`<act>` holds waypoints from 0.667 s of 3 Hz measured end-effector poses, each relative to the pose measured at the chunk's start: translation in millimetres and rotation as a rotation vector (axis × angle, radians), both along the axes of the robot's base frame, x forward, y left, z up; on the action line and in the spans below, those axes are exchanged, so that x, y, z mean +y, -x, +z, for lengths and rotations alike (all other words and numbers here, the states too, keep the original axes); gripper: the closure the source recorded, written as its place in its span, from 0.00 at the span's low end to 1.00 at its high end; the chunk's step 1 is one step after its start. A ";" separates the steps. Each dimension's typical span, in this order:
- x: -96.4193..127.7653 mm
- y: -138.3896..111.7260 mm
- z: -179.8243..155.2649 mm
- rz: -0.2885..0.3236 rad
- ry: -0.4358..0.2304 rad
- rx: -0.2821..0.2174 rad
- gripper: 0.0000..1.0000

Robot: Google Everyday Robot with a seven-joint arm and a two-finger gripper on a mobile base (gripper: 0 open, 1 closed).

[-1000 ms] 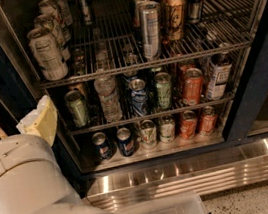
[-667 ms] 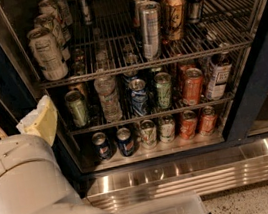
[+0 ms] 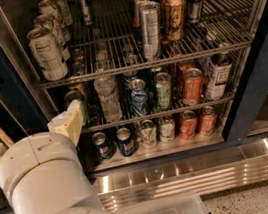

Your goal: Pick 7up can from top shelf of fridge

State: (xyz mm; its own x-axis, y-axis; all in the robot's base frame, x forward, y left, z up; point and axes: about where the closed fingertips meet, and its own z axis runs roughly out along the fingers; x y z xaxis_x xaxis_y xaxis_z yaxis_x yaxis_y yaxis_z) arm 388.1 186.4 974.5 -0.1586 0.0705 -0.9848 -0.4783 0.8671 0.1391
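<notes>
So the fridge (image 3: 253,95) fills almost the whole shot, but its top is cut off and the dark frame hides the right ends of the racks. The ribbed steel base (image 3: 195,172) runs along the bottom.

The robot's fat white arm (image 3: 45,189) takes up the lower left corner and blocks the left end of the two lower shelves.

The top shelf (image 3: 118,70) is the wire rack with the front rail. Its back rows run out of frame, so those cans only show partway.

The gripper (image 3: 30,140) sits low on the left, in front of the middle shelf and well below the top one. One yellowish finger (image 3: 69,122) pokes out right of the arm and another sits at the left edge of the shot, half cut off. The jaws look spread wide, pinching nothing, though the arm covers the gap between them.

The 7up can (image 3: 47,54) stands upright at the front left of the top shelf, fine print facing out, logo not readable. Similar cans line up behind it. The tall silver can (image 3: 150,28) stands further right, well apart.
</notes>
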 end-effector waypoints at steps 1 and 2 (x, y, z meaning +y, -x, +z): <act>0.0 0.0 0.0 0.000 0.000 0.000 0.00; -5.5 -1.8 -0.2 -0.029 -0.024 -0.007 0.00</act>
State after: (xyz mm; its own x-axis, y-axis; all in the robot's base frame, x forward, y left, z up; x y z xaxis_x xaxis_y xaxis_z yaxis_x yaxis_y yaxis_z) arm 389.9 180.9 974.3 -0.1493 0.0982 -0.9839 -0.4538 0.8773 0.1565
